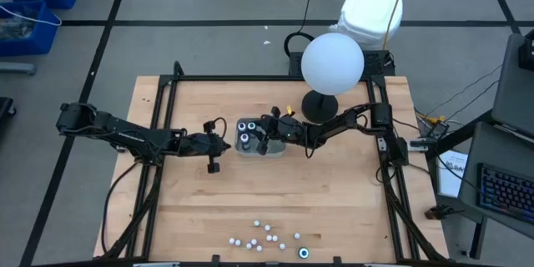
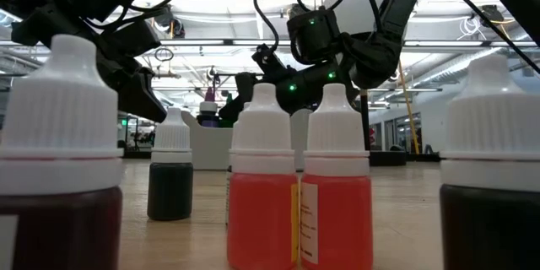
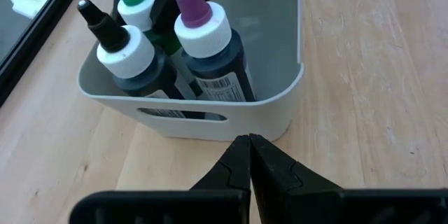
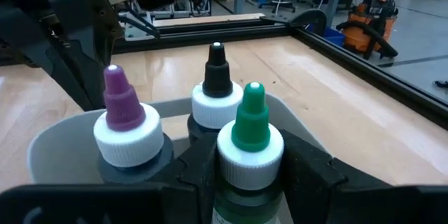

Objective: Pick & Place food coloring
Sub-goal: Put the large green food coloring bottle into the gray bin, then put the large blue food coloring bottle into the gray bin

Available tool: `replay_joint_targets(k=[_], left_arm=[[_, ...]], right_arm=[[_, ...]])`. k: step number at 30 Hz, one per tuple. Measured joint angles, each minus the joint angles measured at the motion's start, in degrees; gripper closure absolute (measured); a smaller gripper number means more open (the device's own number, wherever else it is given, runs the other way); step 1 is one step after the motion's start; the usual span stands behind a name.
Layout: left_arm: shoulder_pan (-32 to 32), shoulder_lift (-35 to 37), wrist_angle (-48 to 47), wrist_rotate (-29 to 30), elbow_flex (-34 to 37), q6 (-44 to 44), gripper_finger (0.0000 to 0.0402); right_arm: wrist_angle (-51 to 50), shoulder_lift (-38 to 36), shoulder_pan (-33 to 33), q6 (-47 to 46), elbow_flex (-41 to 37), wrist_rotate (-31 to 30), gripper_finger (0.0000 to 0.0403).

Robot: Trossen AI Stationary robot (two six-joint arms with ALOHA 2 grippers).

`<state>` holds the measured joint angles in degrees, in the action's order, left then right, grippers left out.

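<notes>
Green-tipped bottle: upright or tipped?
Upright: the green-tipped bottle stands tip up in the grey tray, with the right pincer around its cap.

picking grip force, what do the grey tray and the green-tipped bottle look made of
Grey tray: looks like matte molded plastic, with thin walls, rounded corners and a cut handle slot. Green-tipped bottle: probably plastic, with a ribbed white collar and glossy green nozzle; the right gripper is around it.

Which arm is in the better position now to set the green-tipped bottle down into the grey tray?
The right. Its gripper is around the green-tipped bottle, over the grey tray beside the purple-tipped bottle and black-tipped bottle. The left gripper is shut and empty, just outside the tray wall.
</notes>
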<state>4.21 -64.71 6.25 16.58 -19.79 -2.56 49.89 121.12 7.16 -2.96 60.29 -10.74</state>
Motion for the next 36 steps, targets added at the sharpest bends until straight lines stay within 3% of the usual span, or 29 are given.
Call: replay_joint_targets(k=[6, 22, 36], left_arm=[[0.0, 0.0, 0.0, 0.0, 0.0, 0.0, 0.0392], [0.0, 0.0, -0.1, 0.0, 0.0, 0.2, 0.0392], [0.0, 0.0, -0.2, 0.0, 0.0, 0.2, 0.0392]], right_arm=[[1.6, 0.1, -0.1, 0.0, -0.1, 0.0, 0.0272], [0.0, -1.7, -0.2, 0.6, -0.3, 0.7, 0.0194], [-3.7, -7.4, -0.2, 4.8, -0.3, 2.1, 0.0186]])
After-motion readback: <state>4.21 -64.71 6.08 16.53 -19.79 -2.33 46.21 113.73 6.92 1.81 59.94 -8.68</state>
